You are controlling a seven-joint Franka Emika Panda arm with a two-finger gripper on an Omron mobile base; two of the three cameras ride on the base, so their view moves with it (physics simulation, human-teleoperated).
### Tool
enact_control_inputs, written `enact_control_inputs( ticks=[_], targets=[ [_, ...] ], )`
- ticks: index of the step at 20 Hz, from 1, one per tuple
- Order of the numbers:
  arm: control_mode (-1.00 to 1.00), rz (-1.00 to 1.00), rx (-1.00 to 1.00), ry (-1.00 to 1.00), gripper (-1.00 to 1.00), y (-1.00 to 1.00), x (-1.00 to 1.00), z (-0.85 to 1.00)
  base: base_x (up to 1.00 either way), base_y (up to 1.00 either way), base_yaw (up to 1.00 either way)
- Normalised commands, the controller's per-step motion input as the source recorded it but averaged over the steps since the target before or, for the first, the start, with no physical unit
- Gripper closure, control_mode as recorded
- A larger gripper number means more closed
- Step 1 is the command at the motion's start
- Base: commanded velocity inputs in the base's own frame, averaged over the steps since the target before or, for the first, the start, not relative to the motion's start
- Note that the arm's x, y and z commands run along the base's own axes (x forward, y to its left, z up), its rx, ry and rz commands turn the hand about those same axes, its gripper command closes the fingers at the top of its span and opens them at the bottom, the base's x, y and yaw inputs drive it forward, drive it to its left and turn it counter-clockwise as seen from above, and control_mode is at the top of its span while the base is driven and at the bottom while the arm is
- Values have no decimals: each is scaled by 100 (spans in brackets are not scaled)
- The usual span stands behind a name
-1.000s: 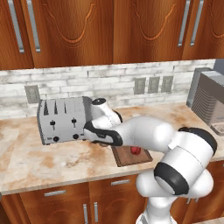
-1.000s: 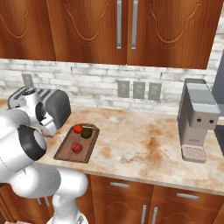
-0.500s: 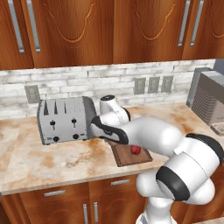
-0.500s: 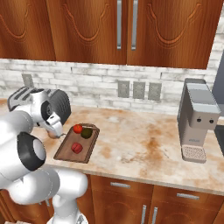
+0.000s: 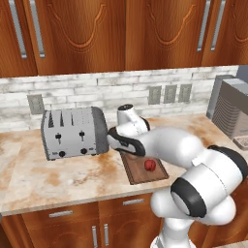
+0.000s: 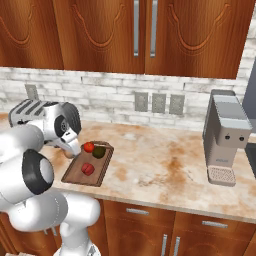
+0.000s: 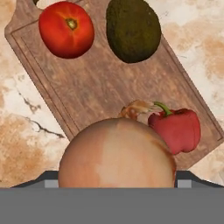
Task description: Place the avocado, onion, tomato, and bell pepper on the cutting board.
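Observation:
In the hand view the tan onion bulges right in front of the camera, and my gripper is shut on it, its fingertips hidden behind it. Below it lies the dark wooden cutting board with the red tomato, the dark avocado and the red bell pepper on it. From the right base view, my gripper hangs over the board's left edge, beside the tomato, avocado and pepper. The left base view shows the pepper on the board.
A silver toaster stands on the counter just left of the board. A grey coffee machine stands far to the right. Bare marble counter lies between the board and that machine. Wooden cabinets hang above.
My arm has swung right, away from the toaster's front and over the board's left edge, with the onion in the gripper. The things on the board have not moved.

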Motion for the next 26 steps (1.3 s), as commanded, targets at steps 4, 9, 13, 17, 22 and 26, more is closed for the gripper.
enact_control_inputs(
  ticks=[4, 9, 13, 17, 22, 26],
  targets=[
    [-100, -1, -3, 3, 100, -18, 20, -15, 0, 0, 0],
    [-100, -1, -3, 2, 100, -11, 16, -25, 0, 0, 0],
    [-100, 0, -3, 1, 100, 0, 18, -27, 0, 0, 0],
    [-100, 0, -3, 0, 100, 0, 23, -29, 0, 0, 0],
    [-100, 0, -3, 2, 100, -1, 21, -25, 0, 0, 0],
    [-100, 0, -1, 3, 100, -2, 17, -15, 0, 0, 0]
  ],
)
